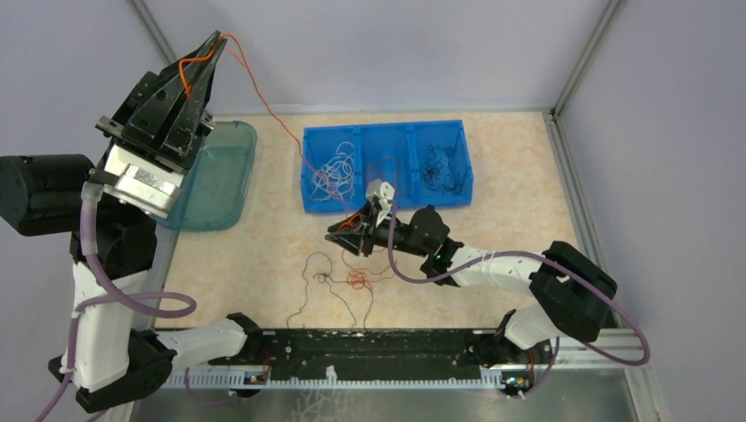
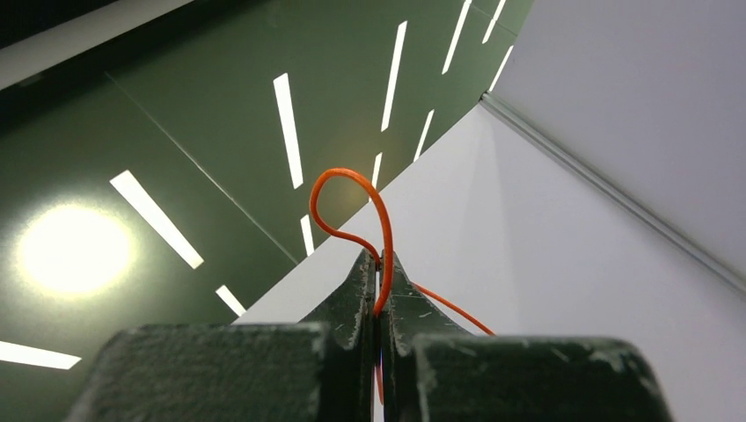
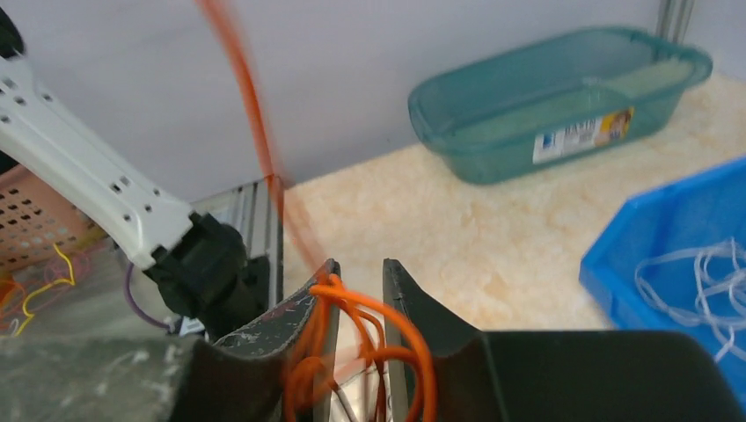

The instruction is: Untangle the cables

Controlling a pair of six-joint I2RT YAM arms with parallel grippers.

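Note:
My left gripper [image 1: 215, 42] is raised high at the back left, shut on an orange cable [image 1: 264, 101]. In the left wrist view the cable [image 2: 339, 180] loops above the closed fingertips [image 2: 380, 260]. From there the orange cable runs down and to the right to my right gripper [image 1: 336, 234], which hangs low over the table in front of the blue bin. Its jaws [image 3: 359, 265] stand slightly apart, with several orange loops [image 3: 391, 315] hanging between them and hooked over the left finger [image 3: 295, 321]. On the table below lie a small orange clump [image 1: 356, 280] and thin black cable [image 1: 315, 276].
A blue three-part bin [image 1: 387, 204] at the back holds white cables [image 1: 339, 167] on the left and black cables [image 1: 440, 167] on the right. A teal see-through container [image 1: 215, 180] stands at the back left, next to the left arm. Grey walls enclose the table.

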